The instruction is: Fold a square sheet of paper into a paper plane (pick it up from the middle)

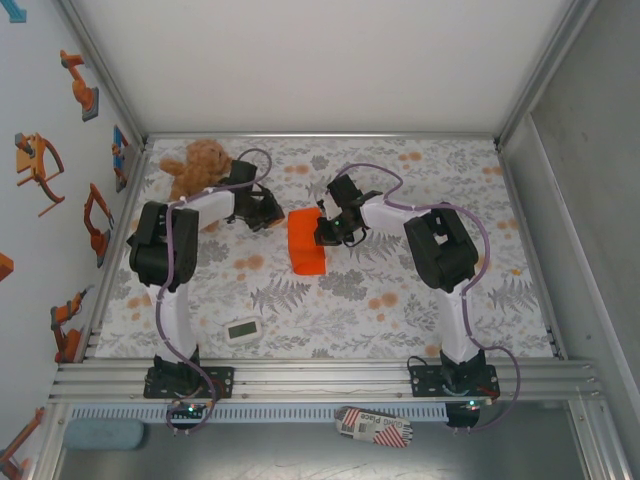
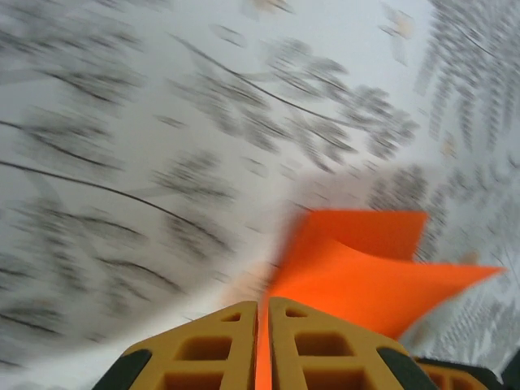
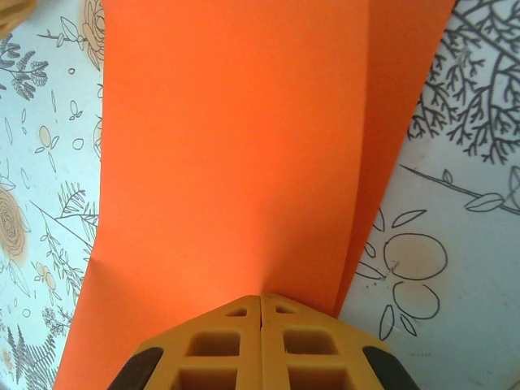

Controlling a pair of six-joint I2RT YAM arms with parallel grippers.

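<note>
A floral-printed tablecloth (image 1: 400,300) covers the table inside a white-walled enclosure. Near the middle of it, slightly left, is the square sheet of paper (image 1: 305,243), bright orange, showing as an upright rectangle with one layer lying over another. The left gripper (image 1: 272,214) meets its far left edge; the wrist view shows its yellow fingers slightly apart with a sliver of orange between them. The right gripper (image 1: 326,231) sits at the sheet's right edge, jaws closed on the paper. A brown teddy bear (image 1: 203,163) sits far left and a white timer (image 1: 243,330) lies near left.
</note>
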